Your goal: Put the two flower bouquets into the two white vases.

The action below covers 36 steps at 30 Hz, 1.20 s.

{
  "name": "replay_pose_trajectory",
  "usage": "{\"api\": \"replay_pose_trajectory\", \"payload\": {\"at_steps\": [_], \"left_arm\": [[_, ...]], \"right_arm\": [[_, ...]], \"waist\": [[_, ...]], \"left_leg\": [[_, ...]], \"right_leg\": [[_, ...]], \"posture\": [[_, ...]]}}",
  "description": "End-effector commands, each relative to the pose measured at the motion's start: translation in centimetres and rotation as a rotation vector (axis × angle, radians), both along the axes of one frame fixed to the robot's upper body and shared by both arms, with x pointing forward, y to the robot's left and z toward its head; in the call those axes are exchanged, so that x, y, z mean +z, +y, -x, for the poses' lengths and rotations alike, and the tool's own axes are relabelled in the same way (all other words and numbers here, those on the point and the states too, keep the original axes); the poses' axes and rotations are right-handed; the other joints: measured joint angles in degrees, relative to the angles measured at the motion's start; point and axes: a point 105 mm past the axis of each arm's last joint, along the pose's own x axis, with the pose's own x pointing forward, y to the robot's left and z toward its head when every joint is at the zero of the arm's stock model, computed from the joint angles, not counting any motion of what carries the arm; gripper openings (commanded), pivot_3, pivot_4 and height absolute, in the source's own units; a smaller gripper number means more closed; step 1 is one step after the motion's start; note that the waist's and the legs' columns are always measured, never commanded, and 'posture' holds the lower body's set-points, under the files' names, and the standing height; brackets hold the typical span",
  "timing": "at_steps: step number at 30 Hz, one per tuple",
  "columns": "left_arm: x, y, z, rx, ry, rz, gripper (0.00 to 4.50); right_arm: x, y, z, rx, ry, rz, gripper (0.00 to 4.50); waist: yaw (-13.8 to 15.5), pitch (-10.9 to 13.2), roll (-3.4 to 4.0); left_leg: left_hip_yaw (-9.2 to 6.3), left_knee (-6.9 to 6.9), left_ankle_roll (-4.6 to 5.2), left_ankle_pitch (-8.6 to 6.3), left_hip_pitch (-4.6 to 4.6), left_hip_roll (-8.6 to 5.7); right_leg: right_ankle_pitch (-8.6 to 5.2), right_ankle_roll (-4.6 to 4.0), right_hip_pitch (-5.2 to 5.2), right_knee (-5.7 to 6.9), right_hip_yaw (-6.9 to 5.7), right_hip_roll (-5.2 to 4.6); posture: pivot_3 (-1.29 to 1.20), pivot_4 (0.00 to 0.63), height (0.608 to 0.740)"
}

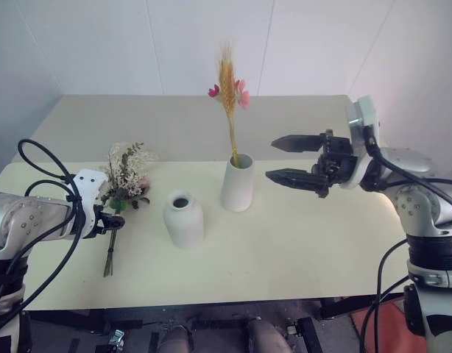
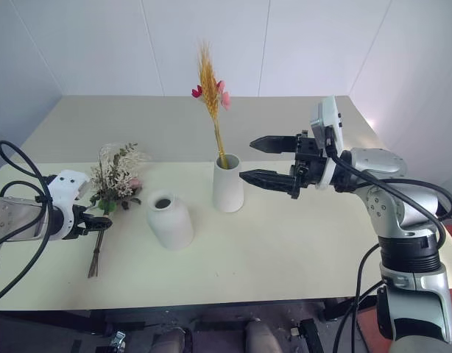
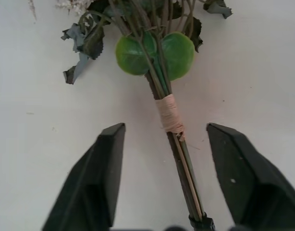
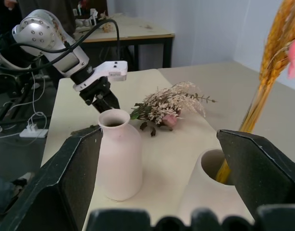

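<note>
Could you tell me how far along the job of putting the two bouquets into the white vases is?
About halfway. Done: the wheat bouquet stands in the taller vase, and the right tool hangs open beside it. In hand: the left tool straddles the stems of the bushy bouquet, which lies on the table, not yet gripped. Left: lifting it into the shorter vase.

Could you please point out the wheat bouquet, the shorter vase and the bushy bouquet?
wheat bouquet [image 1: 227, 77], left eye view, golden ears.
shorter vase [image 1: 184, 219], left eye view, rounded body.
bushy bouquet [image 3: 169, 113], left wrist view, stem binding.
</note>
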Motion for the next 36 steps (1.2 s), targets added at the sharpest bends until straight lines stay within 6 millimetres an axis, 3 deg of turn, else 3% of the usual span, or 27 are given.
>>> {"api": "replay_pose_trajectory", "payload": {"at_steps": [1,6,7,14,20,28,33,35,36], "left_arm": [[0.8,0.2,-0.2,0.011,-0.038,-0.002,1.75],[0.8,0.6,-0.2,0.041,-0.053,0.0,0.11],[0.9,0.7,-0.2,0.048,-0.057,0.002,0.02],[2.3,1.5,-0.4,0.103,-0.149,0.021,0.02],[5.4,2.0,-0.6,0.125,-0.329,0.039,0.02],[10.4,1.0,-0.5,0.059,-0.602,0.071,0.02],[9.5,1.3,-0.3,0.066,-0.483,0.037,0.02],[7.8,1.7,-0.4,0.104,-0.385,0.019,0.02],[7.3,1.9,-0.5,0.119,-0.358,0.012,0.39]], "right_arm": [[1.3,-0.4,0.7,0.023,-0.063,0.017,4.5],[1.3,-0.7,0.9,0.05,-0.065,0.04,4.5],[1.3,-0.8,1.0,0.054,-0.064,0.041,4.5],[0.9,-1.6,1.2,0.103,-0.043,0.092,4.5],[0.4,-2.8,1.7,0.154,-0.016,0.154,4.5],[-0.3,-3.8,2.0,0.179,-0.016,0.228,4.5],[-0.4,-3.9,2.0,0.172,-0.02,0.23,4.5],[-0.4,-3.9,2.0,0.164,-0.022,0.229,4.5],[-0.4,-3.9,2.0,0.162,-0.022,0.23,4.5]], "waist": [[0.1,0.0,0.0],[0.1,0.0,0.0],[0.1,0.0,0.0],[0.1,0.0,-0.01],[0.2,0.0,-0.01],[0.2,0.0,-0.01],[0.0,0.0,-0.02],[0.0,0.0,-0.02],[0.0,0.0,-0.02]], "left_leg": [[0.0,0.0,0.0,0.0,-0.01,0.0],[-0.01,0.0,0.0,0.0,0.0,0.0],[-0.01,0.01,0.0,0.0,0.0,0.0],[-0.03,0.03,0.0,0.0,-0.01,-0.02],[-0.03,0.04,0.0,0.0,-0.01,-0.03],[-0.04,0.05,-0.01,0.01,0.0,-0.03],[-0.06,0.07,-0.01,0.01,0.03,-0.04],[-0.06,0.07,-0.01,0.01,0.06,-0.04],[-0.07,0.07,-0.01,0.01,0.06,-0.05]], "right_leg": [[0.0,-0.01,0.0,-0.01,0.0,0.0],[0.12,-0.2,0.0,0.01,0.0,0.0],[0.12,-0.2,0.0,0.01,0.0,0.0],[0.15,-0.24,0.01,0.0,-0.01,0.0],[0.2,-0.32,0.02,0.01,-0.01,0.0],[0.2,-0.32,0.05,0.01,-0.01,0.0],[0.19,-0.3,0.08,0.02,-0.01,0.0],[0.18,-0.29,0.1,0.03,-0.01,0.0],[0.18,-0.29,0.11,0.04,-0.02,0.0]], "posture": [[0.0,0.15,0.74],[0.0,0.15,0.74],[0.0,0.15,0.74],[0.0,0.15,0.74],[0.0,0.15,0.74],[0.0,0.15,0.74],[0.0,0.15,0.74],[0.0,0.15,0.74],[0.0,0.15,0.74]]}}
